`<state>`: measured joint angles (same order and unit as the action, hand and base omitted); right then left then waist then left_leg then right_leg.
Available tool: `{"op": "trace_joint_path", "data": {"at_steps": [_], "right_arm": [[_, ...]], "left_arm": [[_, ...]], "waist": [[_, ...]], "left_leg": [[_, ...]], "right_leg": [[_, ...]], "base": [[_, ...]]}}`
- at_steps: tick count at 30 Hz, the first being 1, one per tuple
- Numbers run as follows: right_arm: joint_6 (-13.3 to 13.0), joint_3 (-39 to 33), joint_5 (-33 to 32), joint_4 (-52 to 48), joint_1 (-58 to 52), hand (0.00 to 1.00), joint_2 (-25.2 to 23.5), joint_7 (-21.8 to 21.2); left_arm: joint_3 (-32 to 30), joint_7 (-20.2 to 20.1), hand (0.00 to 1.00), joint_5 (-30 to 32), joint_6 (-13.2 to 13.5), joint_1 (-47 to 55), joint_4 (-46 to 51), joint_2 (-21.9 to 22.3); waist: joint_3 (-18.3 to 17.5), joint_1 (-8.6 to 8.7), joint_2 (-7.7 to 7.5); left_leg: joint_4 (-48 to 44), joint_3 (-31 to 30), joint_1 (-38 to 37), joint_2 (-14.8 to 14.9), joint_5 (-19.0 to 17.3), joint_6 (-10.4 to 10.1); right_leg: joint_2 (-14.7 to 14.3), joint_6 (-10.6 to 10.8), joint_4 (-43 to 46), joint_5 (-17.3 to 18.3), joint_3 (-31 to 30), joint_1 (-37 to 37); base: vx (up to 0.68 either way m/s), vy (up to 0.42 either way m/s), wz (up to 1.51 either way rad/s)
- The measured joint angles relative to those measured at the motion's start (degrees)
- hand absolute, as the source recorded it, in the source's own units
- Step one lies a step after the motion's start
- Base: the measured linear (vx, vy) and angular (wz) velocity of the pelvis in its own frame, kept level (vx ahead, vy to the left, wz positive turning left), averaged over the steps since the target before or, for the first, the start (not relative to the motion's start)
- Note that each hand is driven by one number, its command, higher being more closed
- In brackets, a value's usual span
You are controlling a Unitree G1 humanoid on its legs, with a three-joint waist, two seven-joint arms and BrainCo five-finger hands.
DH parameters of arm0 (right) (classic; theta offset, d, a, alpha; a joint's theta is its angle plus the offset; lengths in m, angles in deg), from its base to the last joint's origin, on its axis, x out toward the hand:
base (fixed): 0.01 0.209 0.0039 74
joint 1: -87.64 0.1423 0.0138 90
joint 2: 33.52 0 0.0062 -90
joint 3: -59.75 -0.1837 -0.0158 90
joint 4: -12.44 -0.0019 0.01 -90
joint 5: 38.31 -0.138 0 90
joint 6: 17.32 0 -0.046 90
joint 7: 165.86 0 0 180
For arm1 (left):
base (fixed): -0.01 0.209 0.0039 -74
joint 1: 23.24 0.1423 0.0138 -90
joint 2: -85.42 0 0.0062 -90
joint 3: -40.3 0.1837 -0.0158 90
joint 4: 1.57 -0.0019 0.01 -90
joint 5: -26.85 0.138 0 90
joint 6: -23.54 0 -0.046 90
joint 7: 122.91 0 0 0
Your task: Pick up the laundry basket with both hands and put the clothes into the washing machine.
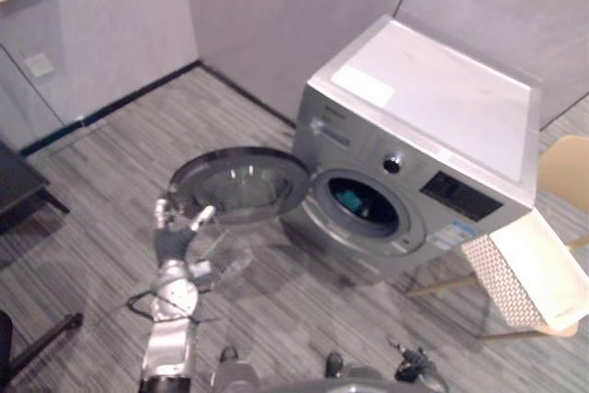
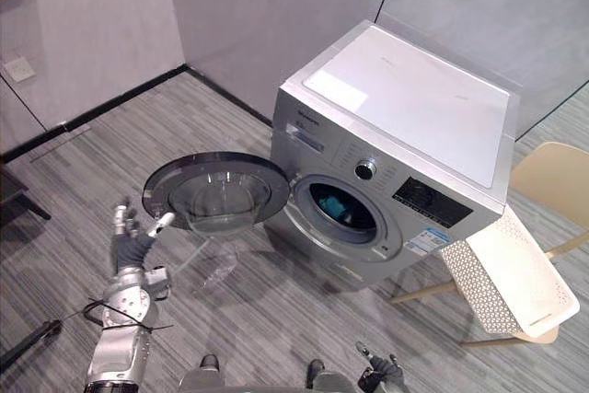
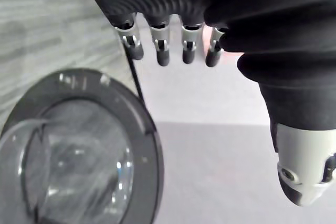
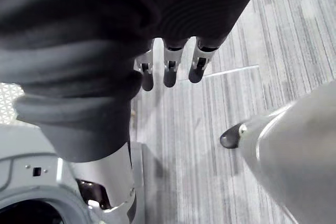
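Left hand [image 2: 129,244] was raised, fingers straight and slightly spread, thumb apart, holding nothing. It sat just beside the outer rim of the open door [image 2: 216,192]; I couldn't tell whether it was touching. In the left wrist view the fingers [image 3: 160,51] pointed past the door glass.

Right hand [image 4: 169,74] hung low near the front of the washing machine [image 2: 405,108], fingers relaxed and straight, also empty.

The door was swung wide to the machine's left, so the drum mouth was clear. Something teal, clothes [image 2: 333,207] I'd say, lay inside the drum. The laundry basket [image 2: 506,287] was tipped on a beige chair [image 2: 552,181] to the right of the machine, well apart from both hands. What I could see of its inside looked bare white.

My read: the load was in, or mostly in, and the left hand was placed to work the door. To do that well:
- flat fingers on the rim, push, don't hook
- sweep along the hinge arc
- keep the right hand clear of the opening
- check no cloth hangs over the seal before latching
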<state>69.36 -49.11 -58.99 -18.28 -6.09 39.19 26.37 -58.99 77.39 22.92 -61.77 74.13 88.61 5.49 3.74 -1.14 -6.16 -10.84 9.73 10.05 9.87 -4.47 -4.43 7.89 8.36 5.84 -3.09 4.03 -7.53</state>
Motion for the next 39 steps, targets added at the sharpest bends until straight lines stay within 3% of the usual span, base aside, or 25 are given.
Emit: {"op": "trace_joint_path", "data": {"at_steps": [2,4,9,10,11,13,15,17,19,22,26,28,32,33,36,39], "right_arm": [[0.09,-1.78,0.06,-0.04,0.01,0.0,0.16,0.02],[0.19,-3.31,0.57,-0.13,-0.67,0.0,0.49,0.0],[1.03,-5.77,1.05,-0.12,-4.57,0.0,2.68,-0.06],[1.16,-5.97,1.08,-0.11,-5.14,0.0,2.99,-0.09],[1.23,-6.09,1.14,-0.12,-5.42,0.0,3.16,-0.11],[1.37,-6.05,1.45,-0.13,-4.94,0.0,3.12,-0.33],[1.44,-6.04,2.31,-0.13,-3.66,0.0,3.07,-0.9],[1.42,-5.88,2.31,0.06,-2.9,0.0,3.08,-1.23],[1.4,-5.86,2.31,0.05,-2.23,0.0,3.19,-1.26],[1.31,-5.57,2.12,0.05,-1.69,0.0,2.95,-1.43],[0.56,-4.66,-0.01,-0.09,-1.56,0.0,1.69,-2.55],[-0.45,-2.27,-1.66,-1.81,-1.56,0.0,1.2,-2.68],[-2.23,1.8,-4.23,-7.1,-1.66,0.0,-0.19,-3.56],[-2.68,2.48,-4.7,-8.19,-1.81,0.0,-0.5,-3.59],[-2.98,5.1,-5.86,-9.75,-2.21,0.0,-0.54,-3.61],[-3.0,6.95,-6.31,-10.78,-3.13,0.0,-0.85,-3.65]], "left_arm": [[-1.46,1.66,0.0,0.0,-0.35,0.12,-0.01,0.27],[-2.59,3.38,0.0,0.13,-0.52,0.02,-0.02,0.37],[-3.33,3.88,0.0,3.74,-2.03,-2.41,-2.52,1.35],[-4.34,3.95,0.0,4.2,-2.16,-3.61,-4.17,1.14],[-5.71,4.69,0.0,4.68,-2.63,-5.76,-6.71,0.26],[-7.34,5.55,0.0,4.76,-3.38,-9.53,-11.64,-3.13],[-7.63,6.14,0.0,4.83,-4.62,-16.23,-19.84,-9.56],[-8.58,6.32,0.0,4.68,-5.62,-22.03,-25.59,-14.97],[-8.96,6.29,0.0,4.66,-5.77,-29.55,-32.8,-23.42],[-8.95,6.21,0.0,4.7,-5.83,-37.39,-38.29,-30.92],[-7.63,5.92,0.0,4.61,-6.13,-49.35,-44.41,-38.52],[-4.69,5.47,0.0,4.68,-6.31,-56.38,-45.95,-41.3],[-0.32,4.67,0.0,4.74,-6.49,-66.01,-45.89,-42.33],[0.74,4.63,0.0,4.74,-6.52,-68.08,-45.82,-41.9],[2.61,4.46,0.0,4.84,-6.52,-71.41,-45.72,-41.25],[2.56,3.06,0.0,4.69,-6.52,-71.89,-46.08,-39.03]], "waist": [[-0.05,-0.18,-0.07],[0.93,0.2,1.47],[1.31,0.58,4.41],[1.65,0.69,3.95],[1.8,1.03,4.52],[2.15,1.97,3.95],[3.78,2.01,3.37],[4.7,1.96,2.32],[5.9,1.96,1.26],[7.69,1.91,0.16],[8.78,2.21,-1.08],[9.25,1.88,-0.73],[10.73,1.26,-0.86],[10.87,1.07,-1.11],[10.94,0.27,-1.3],[11.01,0.17,-1.41]], "left_leg": [[2.43,1.21,-0.88,-0.88,1.77,-0.34],[5.71,1.48,-3.03,-0.89,3.99,-1.28],[11.81,-0.01,-5.35,0.16,6.94,-2.27],[12.72,-0.17,-4.98,0.15,6.94,-2.26],[13.32,-0.19,-4.25,0.13,6.92,-2.25],[14.59,-0.1,-2.61,-0.05,6.93,-2.22],[15.43,0.21,-0.37,-0.19,7.57,-1.37],[15.86,0.8,1.68,-0.38,9.03,-1.82],[15.9,1.75,3.81,-0.67,11.15,-1.71],[15.84,2.96,5.06,-0.82,12.32,-1.57],[15.09,3.14,8.13,-0.45,12.74,-1.65],[13.58,3.56,11.28,1.66,12.15,-1.88],[8.17,4.21,16.21,6.76,9.43,-2.03],[6.11,4.28,17.93,7.67,8.17,-1.81],[3.0,3.86,21.88,9.28,6.13,-1.8],[0.59,2.22,25.53,10.42,5.75,-1.76]], "right_leg": [[0.24,-0.05,-3.34,0.02,-1.12,0.77],[-0.19,-1.67,-4.35,1.27,-1.3,1.76],[-1.99,-2.09,-3.89,2.77,-0.06,1.61],[-2.04,-2.08,-3.79,2.79,0.19,1.17],[-2.02,-2.08,-3.79,2.79,0.54,0.52],[-1.96,-2.08,-3.82,2.79,0.61,-1.83],[-1.96,-2.13,-4.06,2.63,0.48,-4.59],[-1.79,-2.0,-5.31,-0.26,-0.3,-6.67],[-1.72,-1.9,-8.81,-3.51,-1.63,-7.91],[-1.62,-1.72,-10.31,-5.28,-2.98,-9.15],[-2.01,-2.3,-11.27,-7.34,-4.25,-11.79],[-3.86,-0.86,-11.27,-11.05,-4.83,-14.56],[-7.74,-0.57,-11.31,-20.2,-5.64,-18.5],[-8.34,-2.5,-11.34,-21.87,-5.55,-19.64],[-9.37,-5.22,-11.38,-24.21,-3.94,-22.37],[-10.22,-5.55,-11.41,-24.49,-2.22,-24.18]], "base": [[-0.07,-0.077,-0.21],[-0.11,-0.112,-0.13],[-0.12,-0.09,0.08],[-0.18,-0.056,0.17],[-0.18,-0.032,0.13],[-0.1,-0.008,0.08],[-0.05,0.001,-0.05],[-0.05,0.002,-0.19],[0.01,0.009,-0.33],[0.02,0.008,-0.25],[0.05,-0.007,-0.16],[0.01,-0.022,-0.29],[-0.05,0.019,-0.45],[-0.05,0.05,-0.35],[-0.08,0.059,-0.25],[-0.06,0.064,-0.01]]}}
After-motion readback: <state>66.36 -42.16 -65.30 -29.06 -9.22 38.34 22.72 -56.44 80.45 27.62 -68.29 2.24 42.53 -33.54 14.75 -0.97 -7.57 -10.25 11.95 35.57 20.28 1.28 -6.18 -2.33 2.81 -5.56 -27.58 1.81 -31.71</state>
